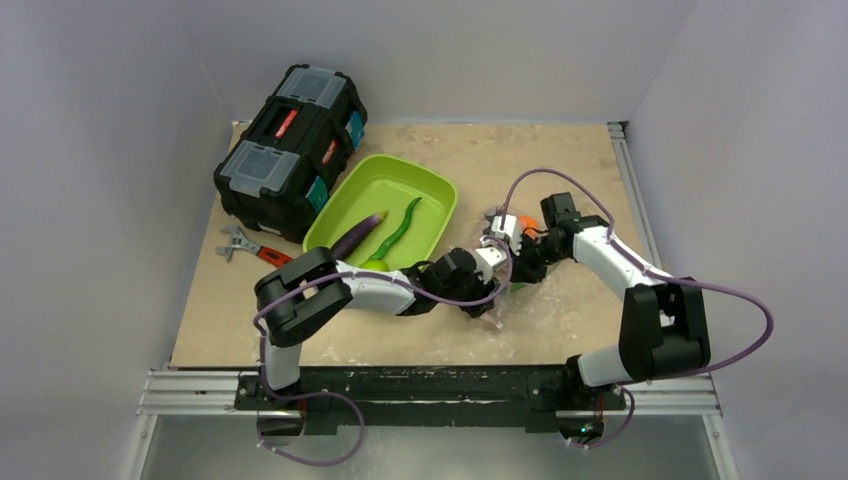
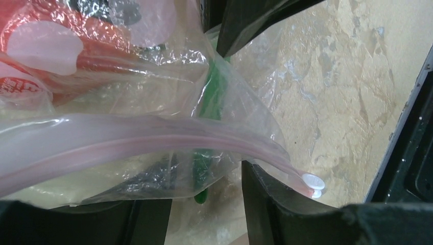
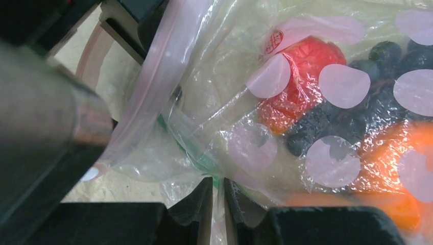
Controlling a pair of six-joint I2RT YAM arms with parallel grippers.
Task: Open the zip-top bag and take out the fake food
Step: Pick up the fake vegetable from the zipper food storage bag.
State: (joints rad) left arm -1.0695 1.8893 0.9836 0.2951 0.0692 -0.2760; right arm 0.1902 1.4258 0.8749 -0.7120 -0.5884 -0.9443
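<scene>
Overhead: both arms meet right of centre on the surface (image 1: pixel 560 170), with the bag (image 1: pixel 493 312) between the left gripper (image 1: pixel 478 278) and the right gripper (image 1: pixel 517 262). The tray (image 1: pixel 390 185) to their far left holds an eggplant (image 1: pixel 358 236) and a pod (image 1: pixel 400 226), so I judge the task partly done.

Left wrist: left gripper (image 2: pixel 207 191) jaws stand apart. Bag film hangs in the gap and the pink zip strip (image 2: pixel 153 138) crosses just beyond. Nothing looks pinched.

Right wrist: right gripper (image 3: pixel 218 186) jaws are together, clamped on a fold of the bag wall. A red pepper (image 3: pixel 301 87), a dark piece (image 3: pixel 327 122) and orange food (image 3: pixel 398 153) show through the film, all inside the bag.

Judgement: the mouth needs holding wide. The left gripper should close on one lip only, at the strip, then draw it away from the right gripper's hold. Pull low and slow so the film does not slip. Only then reach in for the pepper.
</scene>
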